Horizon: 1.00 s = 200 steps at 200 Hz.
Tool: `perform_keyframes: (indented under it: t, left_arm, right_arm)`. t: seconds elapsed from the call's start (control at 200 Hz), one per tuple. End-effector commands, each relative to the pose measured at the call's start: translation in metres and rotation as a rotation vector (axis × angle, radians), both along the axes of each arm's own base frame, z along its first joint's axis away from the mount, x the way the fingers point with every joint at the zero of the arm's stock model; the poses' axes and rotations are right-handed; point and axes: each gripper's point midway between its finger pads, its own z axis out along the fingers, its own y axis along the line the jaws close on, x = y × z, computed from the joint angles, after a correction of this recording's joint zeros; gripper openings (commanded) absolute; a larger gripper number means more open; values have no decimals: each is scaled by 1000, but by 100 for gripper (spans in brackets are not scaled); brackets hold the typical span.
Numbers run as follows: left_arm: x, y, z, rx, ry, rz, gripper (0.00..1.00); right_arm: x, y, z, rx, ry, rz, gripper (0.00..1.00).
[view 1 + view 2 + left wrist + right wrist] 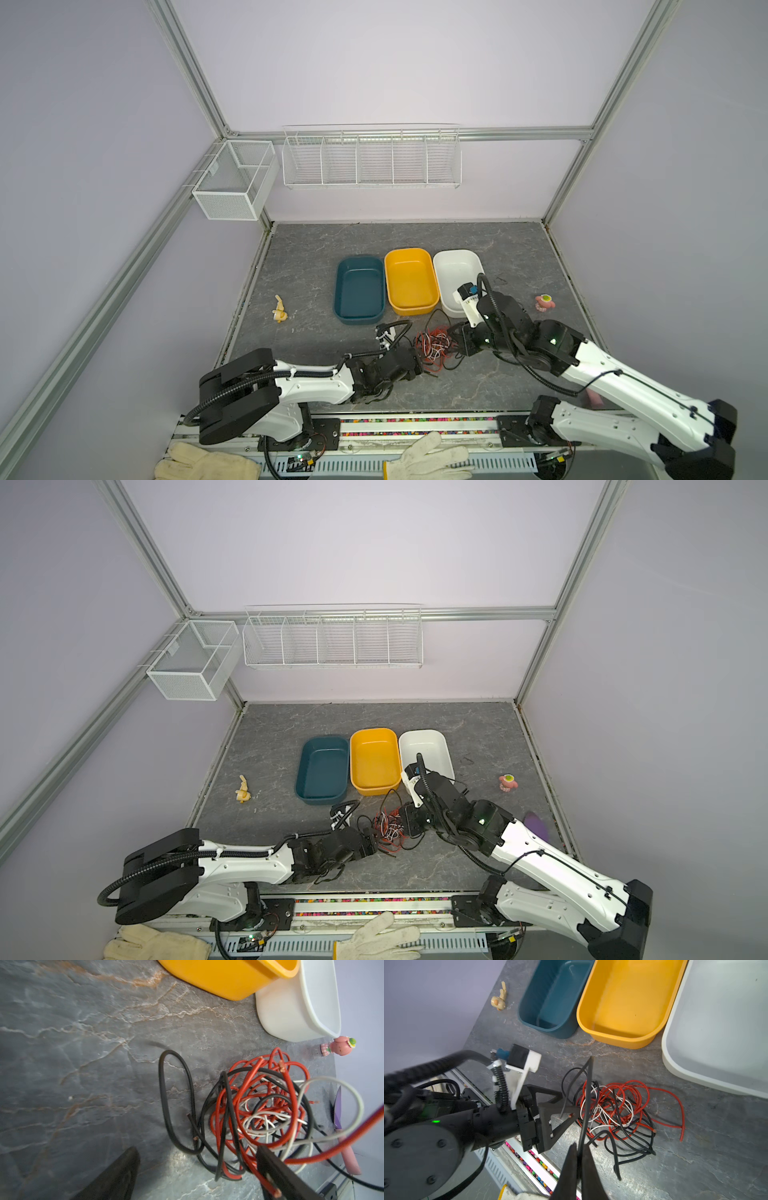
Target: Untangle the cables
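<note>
Judging from how the arms are set, the cables [434,348] are being worked from both sides. The tangled heap lies on the table [311,257], just in front of the yellow tub [409,250] and the white tub [455,252], between the two grippers. The right gripper [578,1148] is pressed together on a single black strand [586,1105], which runs straight out from between the fingers and across the heap. It is probably held this way so that it can be drawn free. The left gripper [568,1105] is spread wide at the opposite edge of the heap with nothing clamped, presumably placed to take or steady a second strand.

The pinch is made plain only in the right wrist view. In both top views the fingertips are lost among the wires. Only in the left wrist view is a bare red end [276,1192] seen resting on one finger [291,1180] of the spread gripper.
</note>
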Motion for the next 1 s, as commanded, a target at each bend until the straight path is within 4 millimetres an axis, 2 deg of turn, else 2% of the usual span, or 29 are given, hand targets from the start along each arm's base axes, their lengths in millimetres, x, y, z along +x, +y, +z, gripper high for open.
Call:
perform_keyframes:
  t: [0.0,0.2,0.455,0.995]
  left_arm:
    - [2,4,0,-11,-5,30,88]
    - [1,4,-1,-10,-3,29,88]
    - [0,10,-2,-14,-2,35,89]
    - [-2,21,-3,-10,-6,51,89]
  right_arm:
    - [-5,-7,18,0,-39,14,7]
    - [-7,-13,45,12,-90,21,7]
    - [-10,-20,93,64,-168,28,7]
    - [-19,-24,176,145,-279,84,7]
